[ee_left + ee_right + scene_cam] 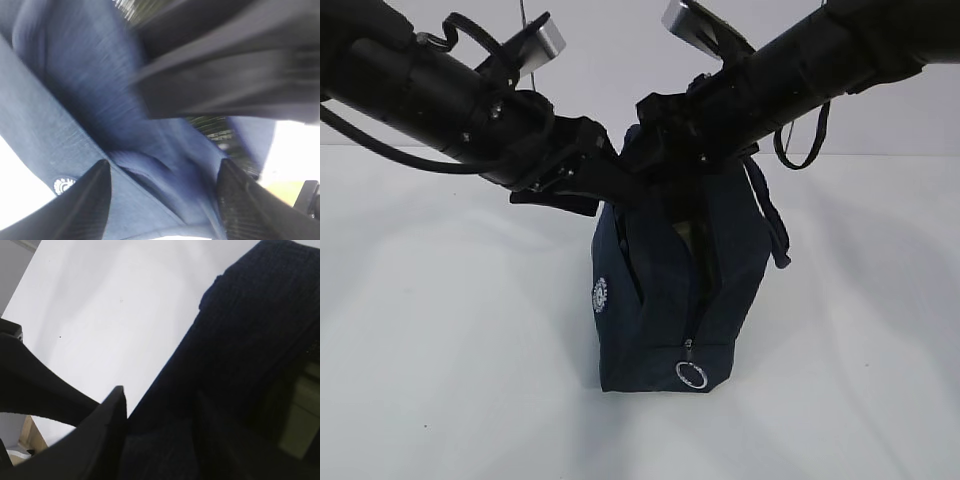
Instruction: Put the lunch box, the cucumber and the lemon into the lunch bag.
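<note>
The navy lunch bag stands upright mid-table, with its white logo on the left side and its ring pull low on the front. Its front zipper is open. A pale green patch, apparently the lining, shows inside. A blurred dark green strip in the bag mouth may be the cucumber. The lemon is hidden. My left gripper is open, its fingers straddling bag fabric at the top left rim. My right gripper is at the top left rim, with one finger outside the wall and the other dim against dark fabric.
The white table spreads around the bag on all sides. The bag's loop handles hang at the back right. Both arms meet at the top left of the bag, and my left gripper's finger lies close to the right one.
</note>
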Robot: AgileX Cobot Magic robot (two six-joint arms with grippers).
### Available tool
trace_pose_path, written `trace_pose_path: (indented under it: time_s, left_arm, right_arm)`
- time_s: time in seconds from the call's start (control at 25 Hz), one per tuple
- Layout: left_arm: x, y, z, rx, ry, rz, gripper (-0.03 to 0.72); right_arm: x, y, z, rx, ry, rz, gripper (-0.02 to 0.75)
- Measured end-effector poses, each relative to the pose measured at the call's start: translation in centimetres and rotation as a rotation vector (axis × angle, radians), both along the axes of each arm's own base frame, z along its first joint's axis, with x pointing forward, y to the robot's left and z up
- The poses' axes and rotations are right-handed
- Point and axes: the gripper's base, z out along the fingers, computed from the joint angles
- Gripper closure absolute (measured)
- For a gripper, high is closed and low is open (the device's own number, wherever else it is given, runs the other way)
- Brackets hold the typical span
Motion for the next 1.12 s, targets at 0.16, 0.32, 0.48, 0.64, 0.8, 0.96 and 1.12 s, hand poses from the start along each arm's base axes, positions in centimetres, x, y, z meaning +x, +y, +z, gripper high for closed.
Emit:
trace_pose_path:
  time_s: [0.16,0.32,0.48,0.64,0.8,0.96,1.12]
  left_arm:
    - [0.3,-0.1,-0.7,0.013,0.020,0.005,0.221]
    - [0.8,-0.4,-2.6,0.025,0.074,0.013,0.221]
    - [1.2,-0.5,-2.9,0.027,0.066,0.037,0.228]
    - [1.3,-0.4,-3.0,0.032,0.051,0.048,0.231]
    - [1.3,-0.4,-3.0,0.033,0.050,0.048,0.233]
    - [1.4,-0.4,-3.0,0.034,0.043,0.056,0.239]
    - [1.5,-0.4,-3.0,0.035,0.036,0.063,0.241]
  right_arm:
    - [0.0,0.0,0.0,0.002,-0.003,0.002,0.393]
    - [0.0,0.0,0.0,0.001,-0.006,0.003,0.393]
    - [0.1,0.0,0.0,-0.001,-0.014,0.005,0.393]
    - [0.1,0.0,-0.1,-0.004,-0.020,0.008,0.393]
    - [-0.2,-0.3,0.8,-0.027,-0.058,0.019,0.393]
    - [-0.9,-1.4,2.5,-0.132,-0.136,0.030,0.393]
    - [-1.8,-3.3,3.9,-0.295,-0.159,-0.009,0.393]
